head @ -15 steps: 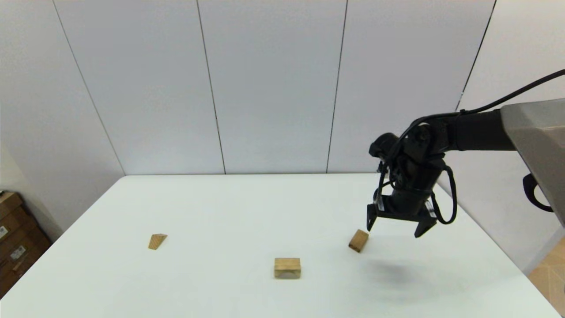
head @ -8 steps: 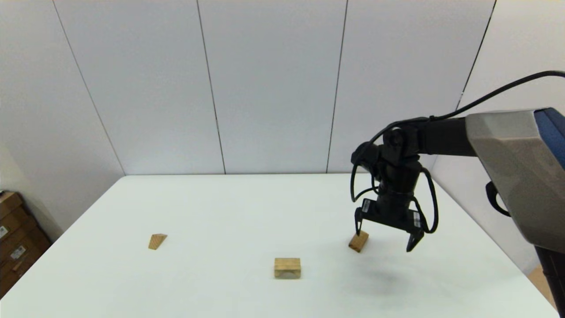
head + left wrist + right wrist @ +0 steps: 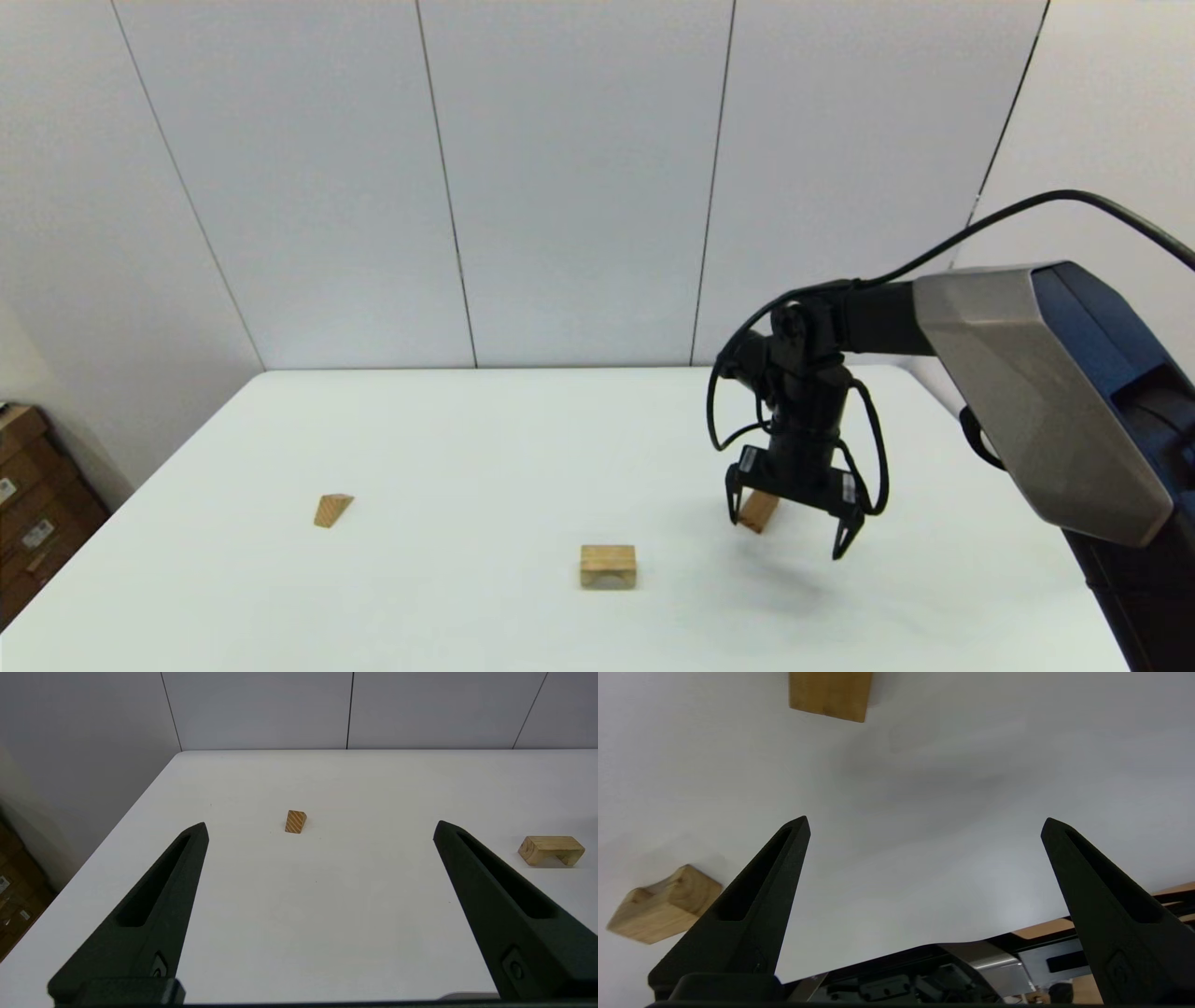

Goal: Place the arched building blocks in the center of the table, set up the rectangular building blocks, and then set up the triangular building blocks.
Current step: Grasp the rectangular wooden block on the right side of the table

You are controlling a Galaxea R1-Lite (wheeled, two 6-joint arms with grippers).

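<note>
From the head camera, the right gripper hangs low over the right side of the large white tabletop, black fingers spread wide apart and nothing between them. The small light-brown flat wooden slab lies on the table right by the gripper's left finger, partly hidden behind it, so I can't tell if they touch. The bigger light-brown wooden block with the arch cut-out rests near the front middle of the table, and the little light-brown wooden wedge is way over on the left, well apart from both. Left wrist cam: the left gripper is released too, fingers wide, holding nothing, hanging back at the near edge of the table with the wedge ahead of it and the arch block off to one side. Right wrist cam: the spread fingers frame bare table, the slab sits beyond the tips and the arch block is beside one finger.
</note>
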